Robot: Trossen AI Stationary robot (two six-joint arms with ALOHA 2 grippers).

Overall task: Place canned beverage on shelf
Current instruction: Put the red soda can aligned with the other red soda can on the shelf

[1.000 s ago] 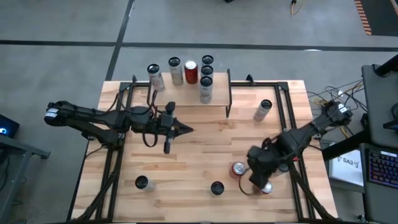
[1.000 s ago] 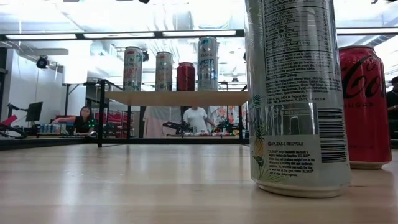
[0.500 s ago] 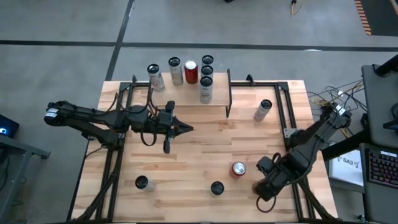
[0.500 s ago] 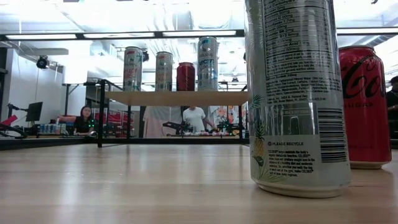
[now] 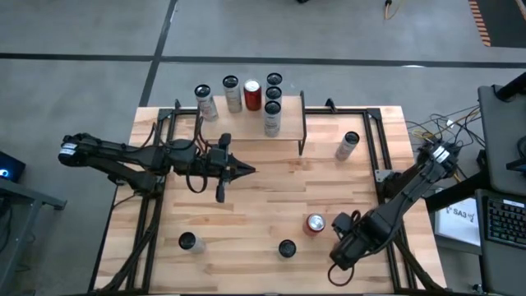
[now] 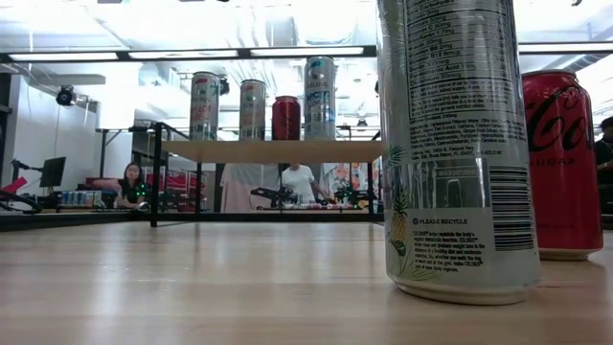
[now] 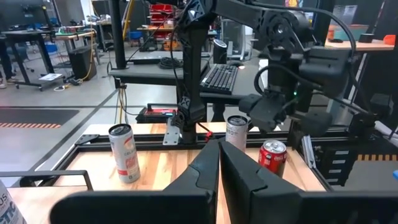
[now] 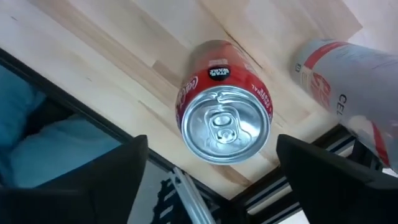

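Shelf (image 5: 246, 131): small low riser, light wooden top board on thin black metal legs, at the far edge of the plank tabletop (image 5: 263, 189). It carries a row of upright cans; the low view shows four on it, three pale cans (image 6: 320, 98) and a short red can (image 6: 285, 118).

Red cola can with silver lid (image 5: 315, 224): upright on the tabletop, near right, well apart from the shelf. A tall silver can (image 5: 347, 145) stands between it and the shelf's right end.

Right gripper (image 5: 339, 256): over the near right edge, just beside the red cola can; its fingers (image 8: 106, 171) stand wide apart on either side of the can's lid and hold nothing.

Left gripper (image 5: 244, 171): mid-table on the left, in front of the shelf, fingers pressed together, empty.

Other cans: a dark-topped can (image 5: 286, 247) and another (image 5: 188, 242) stand along the near edge.

View differences: the low view is largely blocked by a tall silver printed can (image 6: 455, 144), with the red cola can beside it, and shows people in the room beyond. The left wrist view shows a red-and-white can (image 7: 124, 152) and the right arm past the red cola can.
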